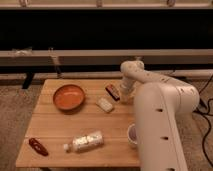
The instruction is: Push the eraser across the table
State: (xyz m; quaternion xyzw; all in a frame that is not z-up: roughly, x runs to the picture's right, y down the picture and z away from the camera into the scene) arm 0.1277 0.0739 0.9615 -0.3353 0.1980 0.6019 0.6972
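The eraser, a small flat dark block with a reddish and white top, lies on the light wooden slatted table near its far right part. My gripper is down at the table just right of the eraser, right next to it. The white arm reaches over the table's right side and hides part of that edge.
An orange bowl sits at the far left. A pale oblong pad lies just in front-left of the eraser. A plastic bottle lies near the front. A dark red elongated object is at the front left. A cup stands front right, partly behind the arm.
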